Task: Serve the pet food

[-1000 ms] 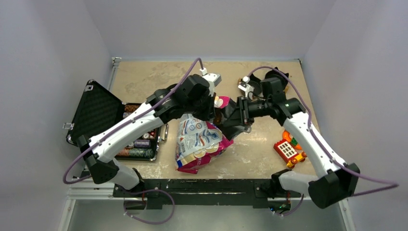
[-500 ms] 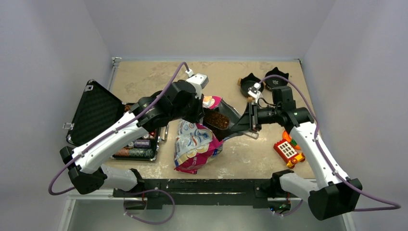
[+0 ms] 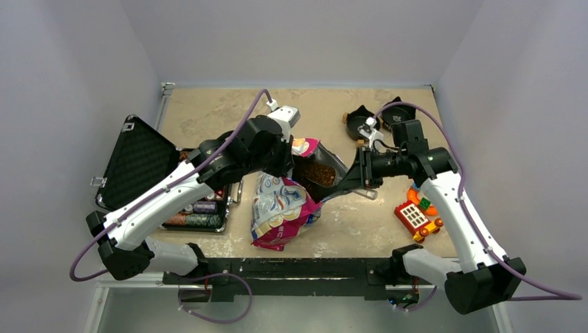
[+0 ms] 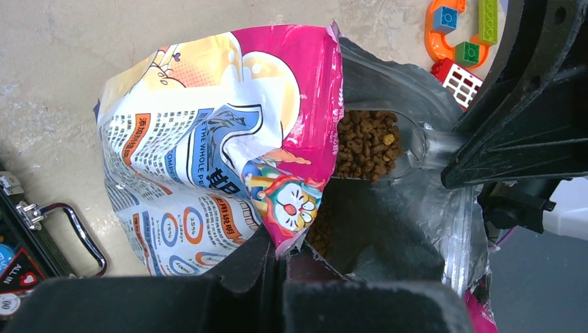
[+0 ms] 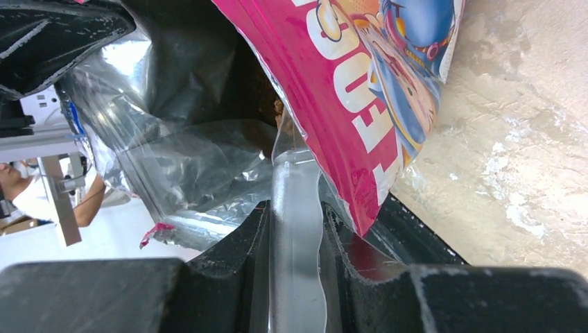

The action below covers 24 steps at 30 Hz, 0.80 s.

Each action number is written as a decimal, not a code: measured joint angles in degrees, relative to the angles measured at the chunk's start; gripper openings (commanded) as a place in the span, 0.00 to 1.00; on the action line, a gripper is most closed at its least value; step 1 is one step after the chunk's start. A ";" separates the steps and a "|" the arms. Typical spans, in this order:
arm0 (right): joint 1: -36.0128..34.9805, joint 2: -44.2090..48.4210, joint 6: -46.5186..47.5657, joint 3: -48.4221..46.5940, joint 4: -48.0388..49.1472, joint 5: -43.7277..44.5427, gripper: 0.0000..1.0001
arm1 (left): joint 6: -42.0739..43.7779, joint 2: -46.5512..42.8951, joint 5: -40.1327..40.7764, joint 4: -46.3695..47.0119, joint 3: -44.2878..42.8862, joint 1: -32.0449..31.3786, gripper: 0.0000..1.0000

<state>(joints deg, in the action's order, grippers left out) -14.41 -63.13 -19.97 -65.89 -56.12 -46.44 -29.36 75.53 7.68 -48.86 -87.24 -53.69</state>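
Left gripper (image 4: 281,253) pinches the bag (image 4: 208,159) rim, mid-table toward the near edge; right gripper (image 5: 295,222) clamps the scoop (image 4: 416,146) handle. Kibble (image 4: 364,142) fills the scoop at the bag mouth. Risk I see: foil snags scoop, spills short of bowl (image 3: 360,121)

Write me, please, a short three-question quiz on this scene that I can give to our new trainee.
1. What does the right gripper hold? A) the clear scoop B) a poker chip C) a toy block
2. True or false: the clear scoop is empty.
3. Fill in: the left gripper pinches the edge of the ____.
Key: 1 A. 2 False; it is full of kibble. 3 bag.
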 measured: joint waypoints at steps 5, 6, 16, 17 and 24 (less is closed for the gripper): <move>-2.93 0.15 -0.66 -1.62 0.39 2.93 0.00 | 0.02 0.00 0.13 -0.07 0.00 0.00 0.00; -2.91 0.20 -0.79 -1.95 0.68 2.14 0.00 | 0.00 0.00 0.24 -0.09 0.00 0.00 0.00; 0.70 2.80 -11.67 7.41 12.13 -12.35 0.00 | 0.07 0.00 0.70 -0.13 0.00 0.00 0.00; 0.94 2.80 -12.33 7.52 12.63 -13.53 0.00 | 0.07 -0.04 0.87 -0.13 0.00 0.00 0.00; 3.72 5.38 -21.84 12.70 23.10 -23.08 0.00 | 0.22 -2.49 3.98 -0.48 1.77 0.00 0.00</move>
<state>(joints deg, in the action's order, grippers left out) -10.70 -57.76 -41.80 -53.19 -33.01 -69.52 -29.15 73.03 11.66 -49.34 -85.47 -53.69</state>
